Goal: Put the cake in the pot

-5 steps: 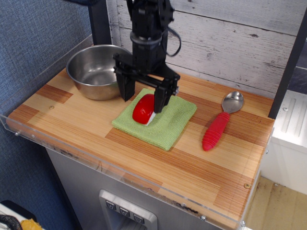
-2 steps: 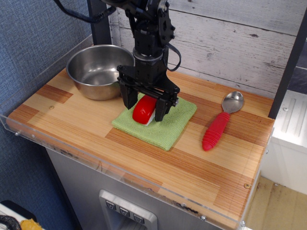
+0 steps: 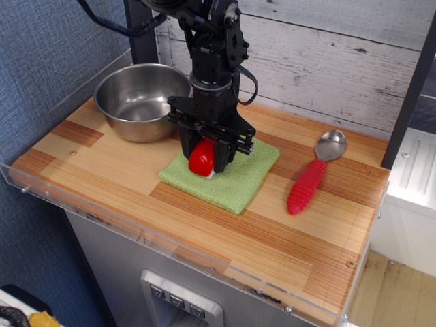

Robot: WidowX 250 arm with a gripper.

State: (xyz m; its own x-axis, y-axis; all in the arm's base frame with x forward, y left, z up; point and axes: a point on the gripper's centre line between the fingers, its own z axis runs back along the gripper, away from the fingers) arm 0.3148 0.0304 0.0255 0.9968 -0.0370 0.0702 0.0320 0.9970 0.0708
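Observation:
The cake is a small glossy red toy with a white side. It sits on a green cloth in the middle of the wooden counter. My black gripper is straight down over it, with one finger on each side, shut on the cake. The pot is a round shiny steel bowl at the back left of the counter, close to the left of the gripper. It holds nothing.
A metal spoon with a red ribbed handle lies to the right of the cloth. A clear plastic rim runs along the counter's front and left edges. A white plank wall stands behind.
The gripper has come down around the cake and its fingers have closed in from wide open until they press on the cake's sides. The cake has stayed on the cloth.

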